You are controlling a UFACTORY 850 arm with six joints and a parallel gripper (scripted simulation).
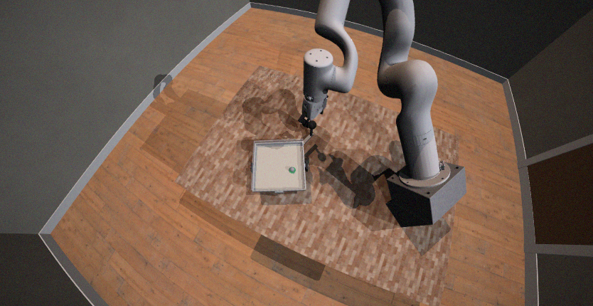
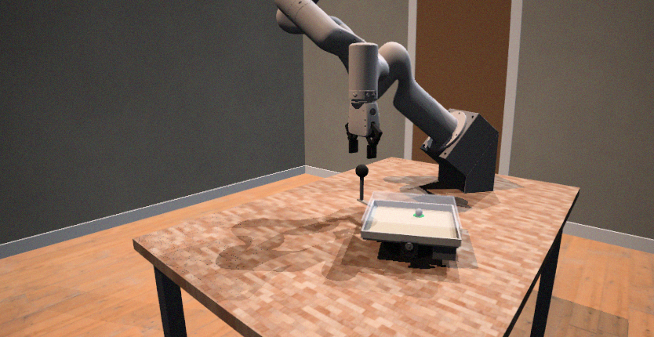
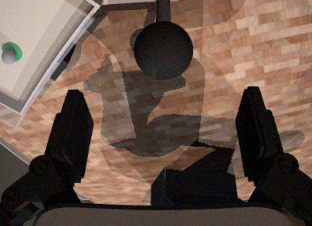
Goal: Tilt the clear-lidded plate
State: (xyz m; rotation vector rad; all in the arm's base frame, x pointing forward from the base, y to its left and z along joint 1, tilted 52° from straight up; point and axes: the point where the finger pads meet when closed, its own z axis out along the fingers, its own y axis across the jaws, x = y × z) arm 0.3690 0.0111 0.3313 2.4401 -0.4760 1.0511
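The clear-lidded plate [image 1: 279,166] is a square grey-rimmed tray with a pale floor on a dark pivot base [image 2: 410,251]; it looks level. The steel ball [image 2: 418,211] sits on the green printed spot [image 1: 291,170] near the plate's right side, also seen in the wrist view [image 3: 10,55]. A black ball-topped handle [image 2: 361,170] stands upright on a thin arm off the plate's corner [image 3: 163,51]. My gripper [image 2: 362,148] hangs open and empty a little above the knob, fingers pointing down [image 3: 163,128], touching nothing.
The robot's base block [image 1: 426,196] stands on the table's right rear. The table edges are well away from the plate's front [image 2: 320,307]. A door [image 2: 462,59] is behind the table.
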